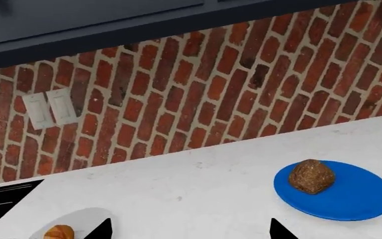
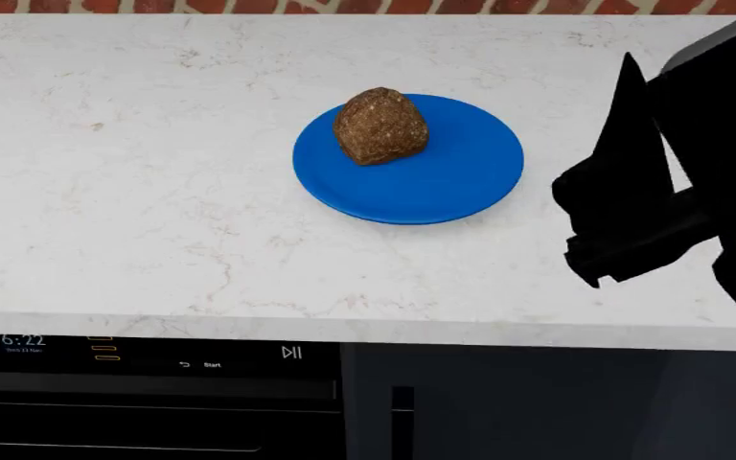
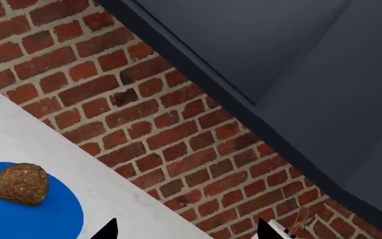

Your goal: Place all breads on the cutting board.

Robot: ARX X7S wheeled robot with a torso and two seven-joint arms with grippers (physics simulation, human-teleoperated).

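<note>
Task status: not started, as far as the views show. The dark brown roll (image 2: 379, 126) sits on the far-left part of the blue plate (image 2: 458, 182), on the white marble worktop (image 2: 150, 192). In the left wrist view the golden-orange roll (image 1: 59, 232) rests on a pale grey plate (image 1: 88, 219), well apart from the blue plate. The cutting board is not in any view.

Left hand (image 1: 189, 230): fingertips apart, holding nothing. Right hand (image 3: 187, 230): fingertips apart, holding nothing; it hangs to the right of the blue plate.

Remaining, by judgement: locate the board, then transfer both rolls.
</note>
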